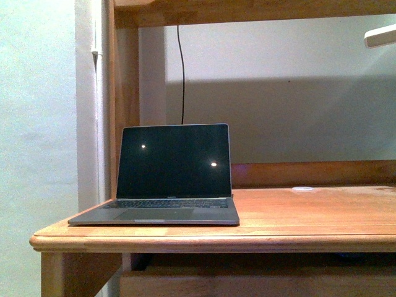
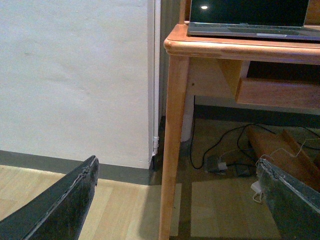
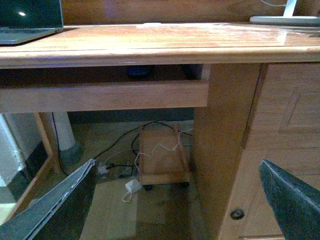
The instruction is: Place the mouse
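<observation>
The mouse does not show plainly in any view. A dark rounded shape (image 3: 137, 70) sits in the shadowed gap under the desktop; I cannot tell what it is. Neither gripper shows in the front view. My left gripper (image 2: 177, 200) is open and empty, low by the floor, facing the desk's left leg (image 2: 172, 150). My right gripper (image 3: 177, 200) is open and empty, below the desktop, facing the space under the desk. The wooden desk (image 1: 297, 216) carries an open laptop (image 1: 170, 179) with a dark screen at its left end.
A small white round disc (image 1: 302, 189) lies at the back of the desktop. A white lamp base (image 3: 285, 20) stands at the right, with a cabinet door (image 3: 280, 165) below. Cables and a small wooden trolley (image 3: 162, 155) lie on the floor under the desk. A wall (image 2: 75, 75) stands left.
</observation>
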`<state>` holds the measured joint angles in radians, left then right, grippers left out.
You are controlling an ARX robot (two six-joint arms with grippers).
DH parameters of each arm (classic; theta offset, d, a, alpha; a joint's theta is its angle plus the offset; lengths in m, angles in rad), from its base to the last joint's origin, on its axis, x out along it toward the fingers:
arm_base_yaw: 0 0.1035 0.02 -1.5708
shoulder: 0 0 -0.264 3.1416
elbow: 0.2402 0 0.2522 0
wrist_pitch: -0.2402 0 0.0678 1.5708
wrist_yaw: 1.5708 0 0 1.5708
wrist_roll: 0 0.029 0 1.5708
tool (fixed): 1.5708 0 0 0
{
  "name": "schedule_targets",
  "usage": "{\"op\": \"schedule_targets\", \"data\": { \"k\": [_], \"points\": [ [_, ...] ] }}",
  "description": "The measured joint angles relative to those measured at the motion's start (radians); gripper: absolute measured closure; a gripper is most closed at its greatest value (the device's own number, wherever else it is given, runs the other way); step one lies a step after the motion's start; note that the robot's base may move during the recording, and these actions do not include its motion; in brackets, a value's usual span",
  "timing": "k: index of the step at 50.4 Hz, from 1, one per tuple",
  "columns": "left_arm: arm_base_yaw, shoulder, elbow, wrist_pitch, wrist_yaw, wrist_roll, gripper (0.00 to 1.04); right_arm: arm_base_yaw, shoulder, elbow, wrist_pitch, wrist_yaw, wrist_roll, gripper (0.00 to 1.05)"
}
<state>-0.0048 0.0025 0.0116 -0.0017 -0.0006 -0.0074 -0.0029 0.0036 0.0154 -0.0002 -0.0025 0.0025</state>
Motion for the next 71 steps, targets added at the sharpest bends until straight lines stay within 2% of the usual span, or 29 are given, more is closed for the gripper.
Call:
{"op": "schedule_targets", "data": {
  "k": [6, 8, 10, 17, 24, 28, 35, 47, 51, 57, 71],
  "points": [
    [0.001, 0.016, 0.013, -0.041, 0.005, -0.031, 0.08, 0.000, 0.000, 0.000, 0.000, 0.000, 0.000, 0.07],
    [0.007, 0.083, 0.049, -0.126, 0.034, -0.116, 0.08, 0.000, 0.000, 0.000, 0.000, 0.000, 0.000, 0.07],
    [0.011, 0.133, 0.059, -0.130, 0.054, -0.152, 0.08, 0.000, 0.000, 0.000, 0.000, -0.001, 0.000, 0.07],
    [0.044, 0.335, 0.103, -0.029, 0.144, -0.177, 0.08, 0.000, 0.000, 0.000, 0.000, 0.000, 0.000, 0.07],
    [0.042, 0.570, 0.205, 0.087, 0.204, -0.094, 0.08, 0.000, 0.000, 0.000, 0.000, -0.001, 0.000, 0.07],
    [0.017, 0.710, 0.275, 0.122, 0.217, 0.021, 0.08, 0.000, 0.000, 0.000, 0.000, 0.000, 0.000, 0.07],
    [-0.030, 0.966, 0.394, 0.210, 0.210, 0.342, 0.08, 0.000, 0.000, 0.000, 0.000, -0.001, 0.000, 0.07],
    [-0.084, 1.286, 0.494, 0.454, 0.189, 0.862, 0.08, 0.000, 0.000, 0.000, 0.000, 0.000, 0.000, 0.07],
    [-0.122, 1.441, 0.535, 0.594, 0.232, 1.102, 0.08, 0.000, 0.000, 0.000, 0.000, 0.000, 0.000, 0.07],
    [-0.143, 1.614, 0.611, 0.697, 0.313, 1.384, 0.08, 0.000, 0.000, 0.000, 0.000, 0.000, 0.000, 0.07],
    [-0.135, 1.824, 0.764, 0.793, 0.406, 1.576, 0.08, 0.000, 0.000, 0.000, 0.000, 0.000, 0.000, 0.07]
  ]
}}
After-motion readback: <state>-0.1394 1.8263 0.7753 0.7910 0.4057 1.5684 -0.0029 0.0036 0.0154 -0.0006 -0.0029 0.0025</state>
